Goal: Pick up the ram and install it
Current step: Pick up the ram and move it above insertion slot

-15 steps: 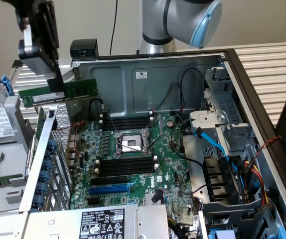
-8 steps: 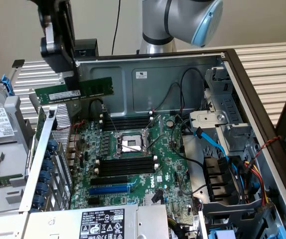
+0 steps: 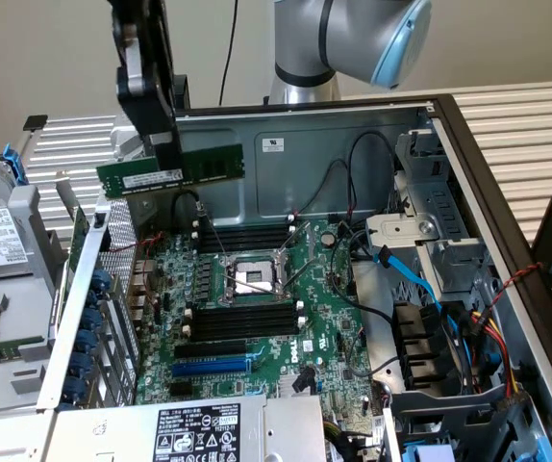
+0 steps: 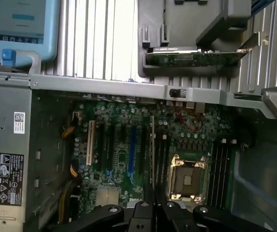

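The ram [image 3: 172, 171], a green stick with a white label, hangs level in the air above the open computer case's back corner at the exterior view's left. My gripper [image 3: 166, 146] is shut on its upper edge near the middle. In the wrist view the ram [image 4: 152, 145] appears edge-on as a thin strip running out from between my fingers [image 4: 143, 209], over the motherboard [image 4: 129, 145]. Black memory slots [image 3: 247, 235] lie on both sides of the CPU socket [image 3: 248, 279], well below the stick.
The case's back wall [image 3: 305, 154] stands close behind the ram. Cables [image 3: 430, 289] and a drive cage [image 3: 439, 241] crowd the exterior view's right. A power supply [image 3: 194, 431] sits at the front, a blue slot [image 3: 213, 366] beside it. A loose card [image 4: 196, 58] lies outside the case.
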Tool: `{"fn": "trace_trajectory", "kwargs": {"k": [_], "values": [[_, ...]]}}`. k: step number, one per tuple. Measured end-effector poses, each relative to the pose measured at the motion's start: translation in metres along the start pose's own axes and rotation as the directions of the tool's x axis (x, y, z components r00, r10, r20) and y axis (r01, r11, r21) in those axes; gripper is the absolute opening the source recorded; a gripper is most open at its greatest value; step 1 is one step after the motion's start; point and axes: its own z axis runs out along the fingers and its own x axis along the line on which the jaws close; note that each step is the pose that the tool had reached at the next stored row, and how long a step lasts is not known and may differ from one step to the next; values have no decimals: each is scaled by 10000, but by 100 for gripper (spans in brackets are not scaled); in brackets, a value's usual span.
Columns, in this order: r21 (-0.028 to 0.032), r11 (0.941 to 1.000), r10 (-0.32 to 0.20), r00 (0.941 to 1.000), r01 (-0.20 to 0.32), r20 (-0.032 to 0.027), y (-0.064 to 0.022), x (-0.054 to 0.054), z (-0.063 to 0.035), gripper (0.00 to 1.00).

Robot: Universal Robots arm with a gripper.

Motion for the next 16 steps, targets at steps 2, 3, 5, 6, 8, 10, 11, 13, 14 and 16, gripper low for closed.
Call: {"fn": "trace_trajectory", "kwargs": {"k": [2, 3, 5, 6, 8, 10, 11, 13, 14, 16], "values": [[1, 10000, 1, 10000, -1, 1, -50, -20, 7, 12], [1, 10000, 0, 10000, 0, 1, -72, -36, 12, 12], [1, 10000, 13, 10000, -13, 0, -110, -55, 26, 12], [1, 10000, 41, 10000, -41, -1, -122, -56, 33, 12], [3, 9999, 113, 9999, -113, -5, -143, -59, 50, 12], [4, 9998, 210, 9998, -210, -7, -160, -61, 69, 12], [7, 9996, 270, 9996, -270, -7, -165, -60, 78, 12], [7, 9992, 396, 9992, -396, -13, -177, -61, 95, 12], [8, 9989, 458, 9989, -458, -15, -182, -61, 104, 12], [10, 9984, 565, 9984, -565, -19, -192, -62, 111, 12]]}}
